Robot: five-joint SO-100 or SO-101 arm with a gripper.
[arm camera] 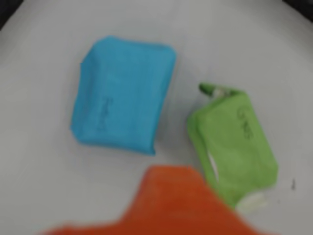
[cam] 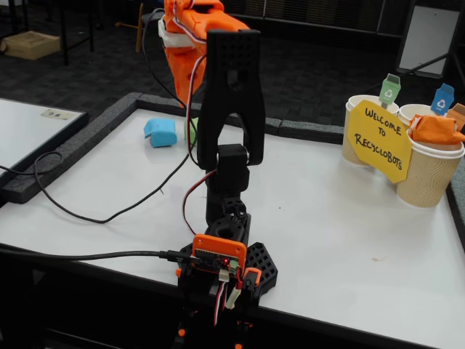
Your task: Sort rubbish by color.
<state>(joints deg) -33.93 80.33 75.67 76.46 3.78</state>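
Wrist view, nearest first: an orange part of the gripper [arm camera: 166, 205] fills the bottom edge, blurred; finger spread cannot be told, and nothing is seen held. Just beyond lies the green lump [arm camera: 234, 147], close beside the orange part; the blue lump [arm camera: 122, 95] sits up and left of it, a narrow gap between the two. Faint marks show on both lumps; unreadable.

Risk, as judgement: the lumps lie so near that closing on one may nudge or drag the other; blur makes aim uncertain.

Fixed view: the arm [cam: 229, 109] leans over the far side of the white table [cam: 327, 240]; the blue lump [cam: 160, 132] shows there, the green one mostly hidden behind the arm. Paper cups [cam: 429, 174] stand well apart at right; an orange lump [cam: 434, 129] already rests in one. A yellow sign [cam: 378, 138] reads "WELCOME TO RECYCLOBOTS"; coloured tags [cam: 390, 89] carry recycling symbols. The long carry to the cups risks a drop.
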